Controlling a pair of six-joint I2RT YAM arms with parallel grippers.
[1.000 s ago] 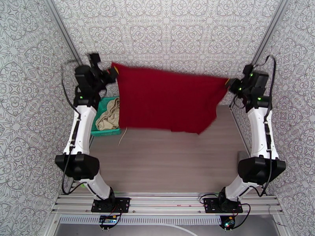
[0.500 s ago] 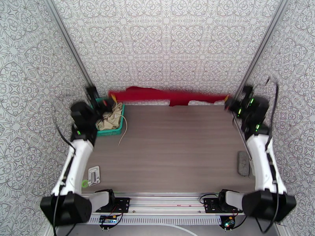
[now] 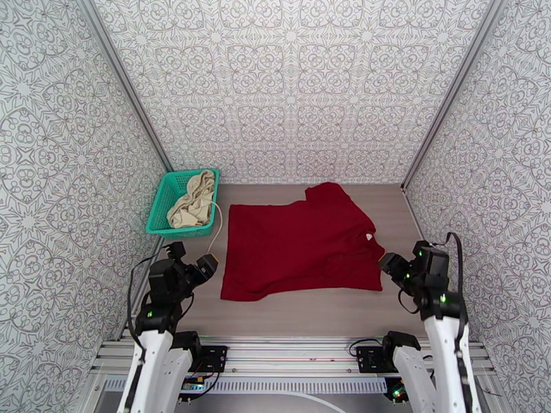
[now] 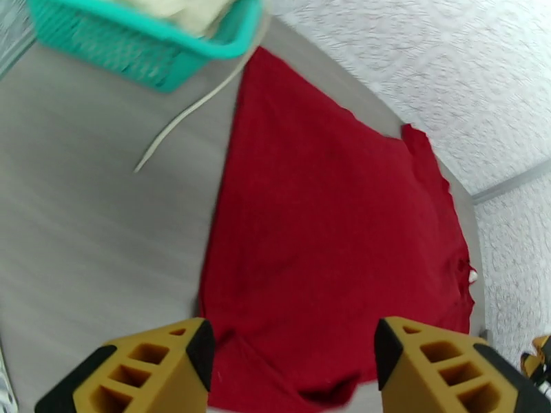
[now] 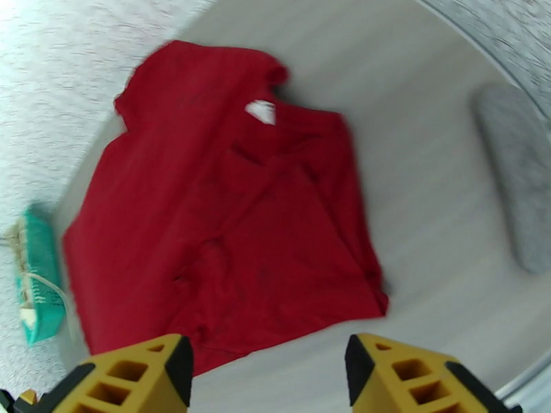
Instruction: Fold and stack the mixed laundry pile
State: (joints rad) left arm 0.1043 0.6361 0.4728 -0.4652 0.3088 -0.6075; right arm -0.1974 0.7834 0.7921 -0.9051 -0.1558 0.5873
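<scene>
Both my jaws are released and holding nothing. The dark red shirt (image 3: 296, 246) lies spread on the surface (image 3: 310, 314), bunched on my right side. The cream garment (image 3: 187, 209) sits in the teal basket (image 3: 157, 205). I'd smooth that bunching first, then pinch matching corners evenly.

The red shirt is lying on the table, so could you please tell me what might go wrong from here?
The red shirt lies creased and doubled over near its collar; folding it as is would likely trap those wrinkles. The white cord trails from the teal basket close beside the shirt's left edge; a grab there could snag it.
</scene>
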